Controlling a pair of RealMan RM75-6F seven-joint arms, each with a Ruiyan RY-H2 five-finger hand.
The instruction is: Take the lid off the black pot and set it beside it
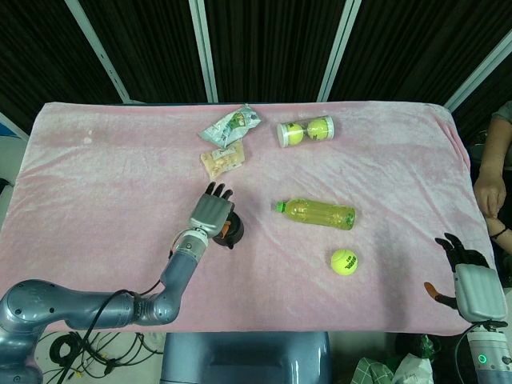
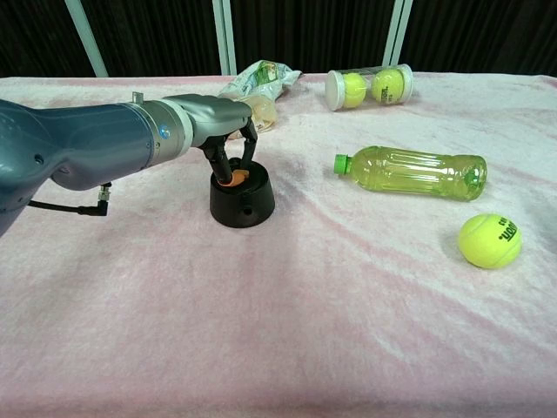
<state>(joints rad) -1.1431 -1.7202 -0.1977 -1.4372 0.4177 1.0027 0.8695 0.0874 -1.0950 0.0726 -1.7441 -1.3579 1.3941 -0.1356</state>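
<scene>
Pink plush cloth (image 1: 96, 208) is spread over the whole table. Nearest, at the front right edge, the right hand (image 1: 468, 280) is seen with fingers apart, nothing held. A loose tennis ball (image 2: 489, 240) lies to the left of it, with a green bottle (image 2: 413, 171) on its side beyond. At centre-left, the black pot (image 2: 242, 200) stands upright; the orange thumb tip of the left hand (image 2: 218, 117) is at its top. Farthest back lie snack packets (image 1: 229, 126) and a ball tube (image 1: 306, 130).

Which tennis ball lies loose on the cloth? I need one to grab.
The tennis ball nearest the front edge, below the green bottle; the other two sit inside the clear tube.
</scene>
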